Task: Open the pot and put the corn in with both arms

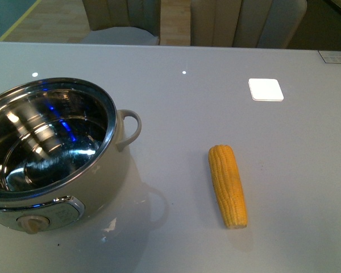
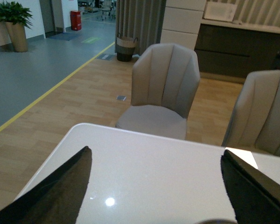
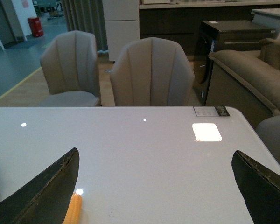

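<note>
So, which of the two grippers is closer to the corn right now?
The right gripper: the corn shows right next to one of its open jaws. The left gripper, also open, has only bare table and chairs ahead, no corn.

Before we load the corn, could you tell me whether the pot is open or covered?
Open: the pot has no lid on, its empty steel interior shows, and the corn lies outside on the table.
</note>
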Controlling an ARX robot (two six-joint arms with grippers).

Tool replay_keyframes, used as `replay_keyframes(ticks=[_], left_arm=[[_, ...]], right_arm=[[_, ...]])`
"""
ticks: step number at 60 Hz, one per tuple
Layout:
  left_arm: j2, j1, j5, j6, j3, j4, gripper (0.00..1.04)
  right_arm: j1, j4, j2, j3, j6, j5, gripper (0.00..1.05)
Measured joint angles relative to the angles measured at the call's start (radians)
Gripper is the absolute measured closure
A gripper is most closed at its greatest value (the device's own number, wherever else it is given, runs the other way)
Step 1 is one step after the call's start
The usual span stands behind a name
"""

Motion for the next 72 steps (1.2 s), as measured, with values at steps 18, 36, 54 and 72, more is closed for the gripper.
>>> replay_keyframes(ticks=[18, 36, 54, 72], left_arm=[[-0.246, -0.149, -0.126, 0.05, -0.232, -0.019, 0.8], [-0.472, -0.244, -0.223, 0.054, -0.356, -0.127, 1.01], [-0.636, -0.344, -0.343, 0.053, -0.439, -0.21, 1.01], [-0.88, -0.381, -0.357, 0.056, -0.45, -0.426, 1.01]], right_arm=[[0.0, 0.0, 0.0, 0.0, 0.0, -0.002, 0.09], [0.0, 0.0, 0.0, 0.0, 0.0, -0.002, 0.09], [0.0, 0.0, 0.0, 0.0, 0.0, -0.002, 0.09], [0.0, 0.0, 0.0, 0.0, 0.0, -0.002, 0.09]])
